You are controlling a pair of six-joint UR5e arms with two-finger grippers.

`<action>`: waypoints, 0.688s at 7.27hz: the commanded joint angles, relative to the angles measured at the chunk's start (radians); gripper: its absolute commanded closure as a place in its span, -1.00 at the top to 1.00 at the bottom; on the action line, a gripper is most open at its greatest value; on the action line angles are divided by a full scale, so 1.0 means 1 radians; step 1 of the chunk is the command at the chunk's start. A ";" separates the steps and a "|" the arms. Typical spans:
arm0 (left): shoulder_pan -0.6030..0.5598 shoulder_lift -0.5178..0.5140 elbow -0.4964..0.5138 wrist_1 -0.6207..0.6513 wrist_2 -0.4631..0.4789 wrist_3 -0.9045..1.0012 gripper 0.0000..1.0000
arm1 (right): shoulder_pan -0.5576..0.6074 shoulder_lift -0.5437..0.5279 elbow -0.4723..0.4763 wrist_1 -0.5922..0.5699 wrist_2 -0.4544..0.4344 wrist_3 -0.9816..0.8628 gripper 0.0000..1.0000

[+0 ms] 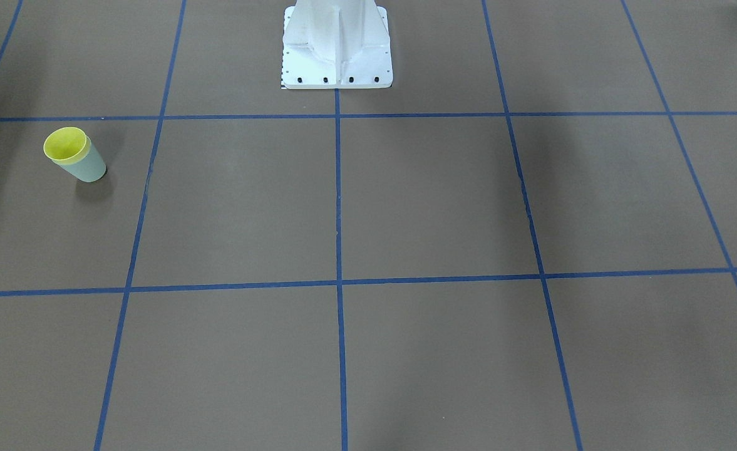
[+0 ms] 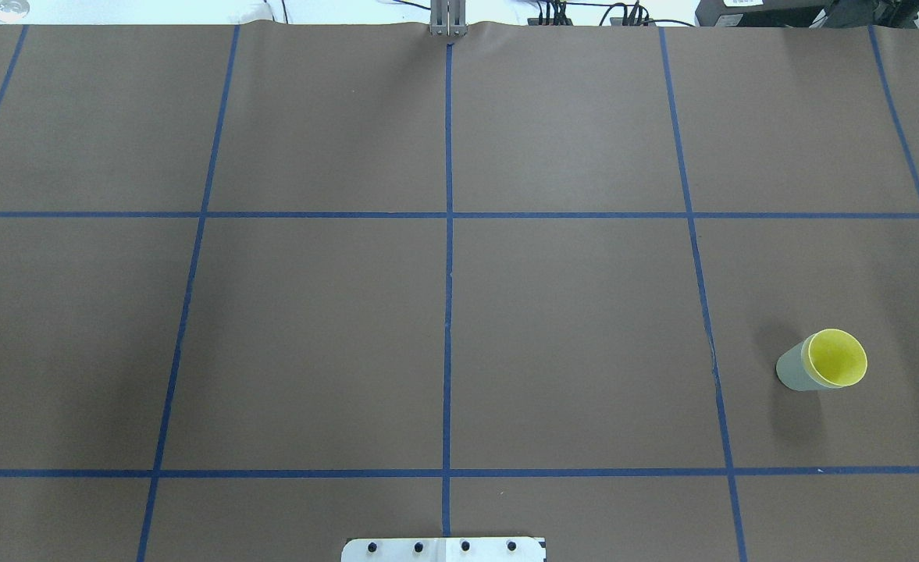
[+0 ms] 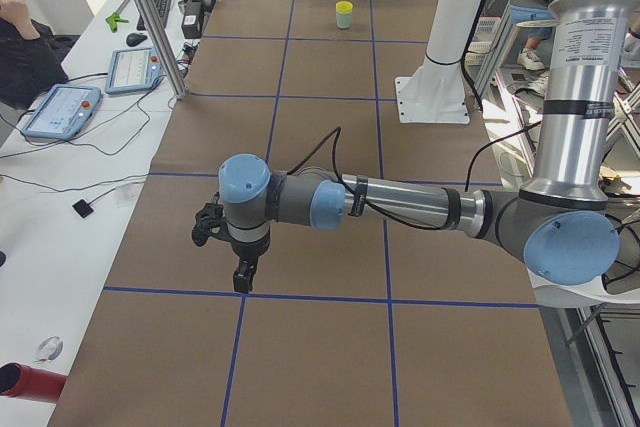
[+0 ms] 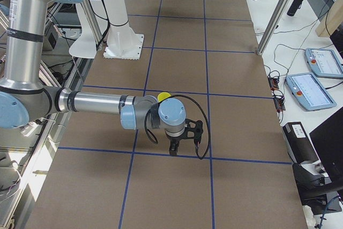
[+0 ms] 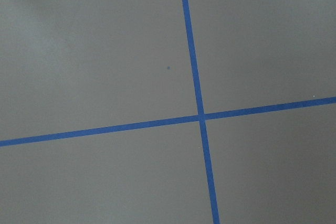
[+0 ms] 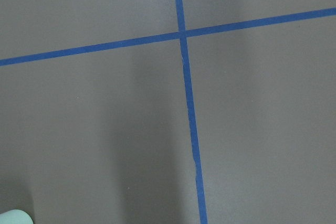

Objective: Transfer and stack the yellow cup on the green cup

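Observation:
The yellow cup [image 1: 66,145] sits nested inside the green cup [image 1: 91,167], upright on the brown table on the robot's right side. The overhead view shows the yellow cup's inside [image 2: 838,357] and the green cup's wall [image 2: 793,373] around it. The stack is small at the far end in the exterior left view [image 3: 344,14]. The green cup's edge shows at the bottom left of the right wrist view [image 6: 13,216]. The left gripper [image 3: 241,275] hangs over a tape crossing, far from the cups. The right gripper [image 4: 174,148] hangs near the stack, whose yellow rim [image 4: 164,96] peeks behind the arm. Both grippers are wide open.
Blue tape lines [image 2: 448,312] divide the table into squares. A white pedestal base [image 1: 337,59] stands at the robot's edge. Metal posts [image 4: 278,9] and a side bench with tablets [image 3: 60,107] flank the table on the operators' side.

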 commanded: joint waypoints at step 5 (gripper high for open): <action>0.000 0.058 -0.047 0.005 0.008 0.001 1.00 | -0.032 -0.042 0.131 -0.007 -0.055 0.049 1.00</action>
